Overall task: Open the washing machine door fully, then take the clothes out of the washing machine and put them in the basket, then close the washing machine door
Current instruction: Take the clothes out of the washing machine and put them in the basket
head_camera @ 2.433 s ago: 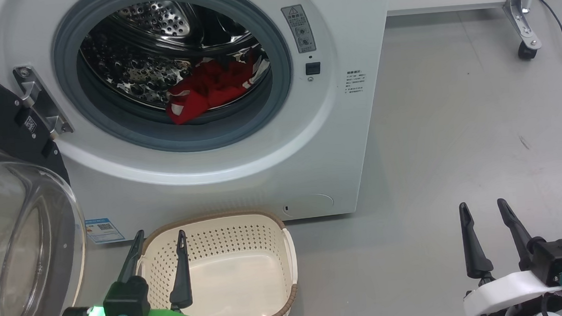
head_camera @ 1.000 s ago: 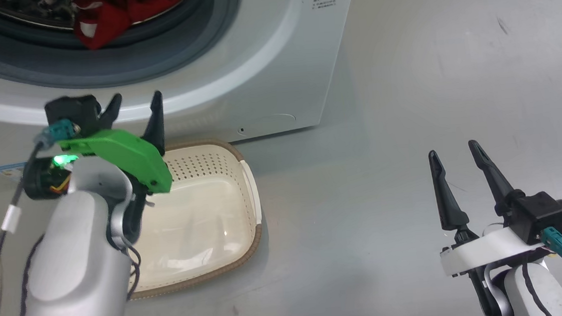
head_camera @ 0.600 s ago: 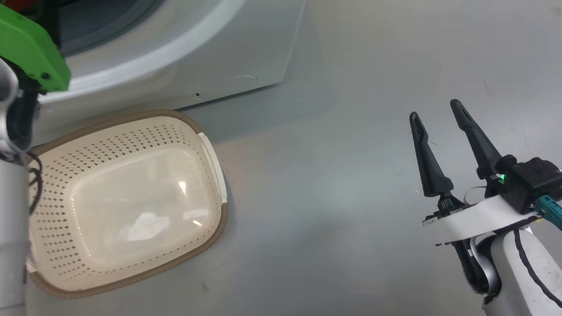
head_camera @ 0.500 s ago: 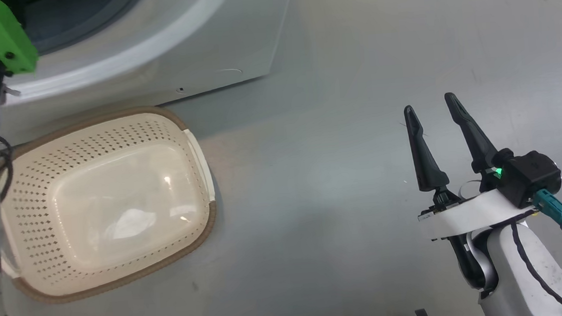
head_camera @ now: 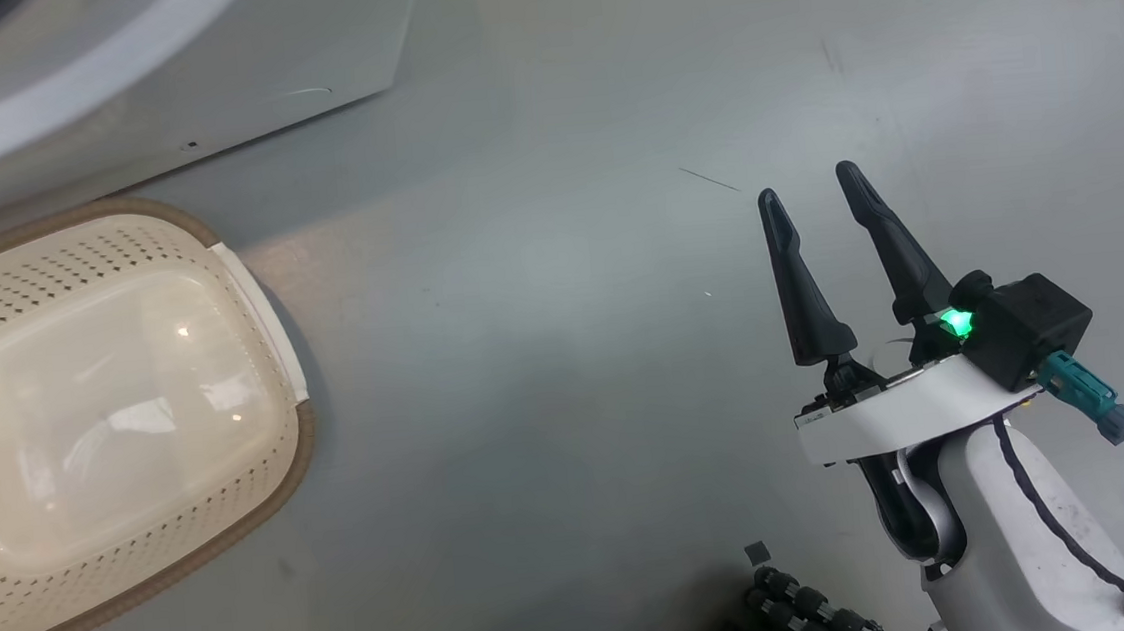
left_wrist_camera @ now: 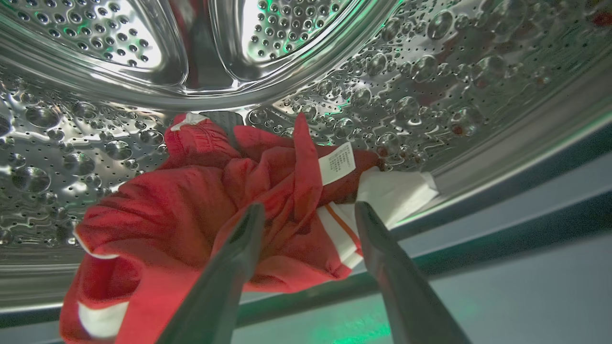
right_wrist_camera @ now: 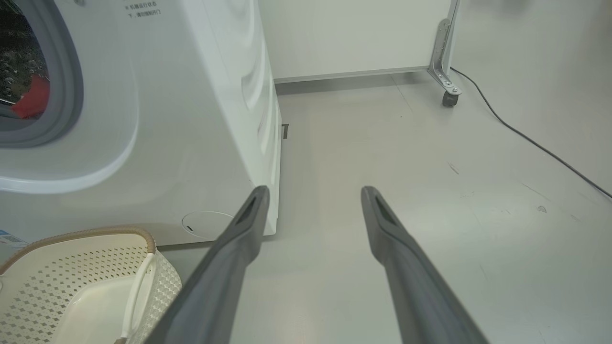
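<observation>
Clothes-removal step: left tool (left_wrist_camera: 308, 210), spread, faces the clothes (left_wrist_camera: 167, 215) at the drum's (left_wrist_camera: 430, 71) six o'clock; the next move is probably to pinch the fabric, while the right tool (head_camera: 808, 186) hangs spread.

Bright even overhead light, glare patches on the basket (head_camera: 127, 390), sparkling highlights across the drum (left_wrist_camera: 430, 57), soft floor shadows
</observation>
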You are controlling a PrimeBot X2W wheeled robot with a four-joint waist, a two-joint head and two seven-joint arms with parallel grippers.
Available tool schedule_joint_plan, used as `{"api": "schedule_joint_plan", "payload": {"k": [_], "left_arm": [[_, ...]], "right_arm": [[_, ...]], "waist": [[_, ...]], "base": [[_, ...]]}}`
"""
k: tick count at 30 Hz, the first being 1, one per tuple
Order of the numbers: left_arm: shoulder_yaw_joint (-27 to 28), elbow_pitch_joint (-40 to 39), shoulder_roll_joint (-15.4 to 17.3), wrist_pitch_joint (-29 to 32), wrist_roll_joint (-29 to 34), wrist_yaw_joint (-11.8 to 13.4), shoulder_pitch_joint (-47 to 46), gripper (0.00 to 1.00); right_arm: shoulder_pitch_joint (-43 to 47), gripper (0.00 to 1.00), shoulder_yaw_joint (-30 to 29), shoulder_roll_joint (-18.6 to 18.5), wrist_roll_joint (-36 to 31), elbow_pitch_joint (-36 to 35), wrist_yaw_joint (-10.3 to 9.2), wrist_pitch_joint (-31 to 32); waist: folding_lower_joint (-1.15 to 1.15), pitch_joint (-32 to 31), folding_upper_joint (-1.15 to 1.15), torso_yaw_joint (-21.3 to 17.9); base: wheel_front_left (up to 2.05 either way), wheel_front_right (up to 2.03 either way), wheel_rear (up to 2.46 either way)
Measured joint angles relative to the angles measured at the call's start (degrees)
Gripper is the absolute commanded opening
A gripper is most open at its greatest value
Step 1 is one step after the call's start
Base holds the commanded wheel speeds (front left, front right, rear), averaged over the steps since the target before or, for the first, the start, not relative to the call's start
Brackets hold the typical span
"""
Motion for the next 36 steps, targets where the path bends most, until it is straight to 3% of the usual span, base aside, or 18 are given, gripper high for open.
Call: {"api": "schedule_joint_plan", "payload": {"k": [11,19,24,25,26,27,36], "left_arm": [[-1.0,1.7,4.1,6.4,1.8,0.2,-6.5,1.00],[-1.8,2.8,6.4,7.4,4.8,1.2,-8.3,1.00],[-1.5,4.0,6.3,9.4,4.7,3.1,-9.4,1.00],[-1.7,4.1,6.3,9.7,4.8,3.1,-9.5,0.49],[-1.9,4.1,6.3,9.7,5.0,3.1,-9.6,0.16],[-2.0,4.1,6.3,9.9,5.0,3.1,-9.7,0.00],[-2.1,4.3,5.2,8.5,4.6,2.8,-9.8,0.00]], "right_arm": [[-2.0,1.00,1.9,0.0,2.6,-0.1,-0.49,0.0],[-3.8,1.00,2.7,0.1,4.0,-0.2,-0.46,0.0],[-4.4,1.00,2.7,0.1,4.5,-0.7,-0.42,0.0],[-4.4,1.00,2.7,0.1,4.5,-0.7,-0.42,0.0],[-4.4,1.00,2.7,0.1,4.5,-0.7,-0.41,0.0],[-4.4,1.00,2.7,0.1,4.5,-0.7,-0.41,0.0],[-5.3,1.00,1.9,0.1,4.3,-0.5,-0.41,0.0]], "waist": [[0.00,5.3,0.00,-4.4],[0.00,7.9,0.00,-5.8],[-0.01,8.3,0.00,-6.0],[-0.01,8.3,0.00,-6.0],[-0.01,8.4,0.00,-6.0],[-0.01,8.4,0.00,-6.0],[-0.01,8.6,0.00,-5.4]], "base": [[0.00,0.00,0.00],[0.00,0.00,0.00],[0.00,0.00,0.00],[0.00,0.00,0.00],[0.00,0.00,0.00],[0.00,0.00,0.00],[0.00,0.00,0.00]]}}
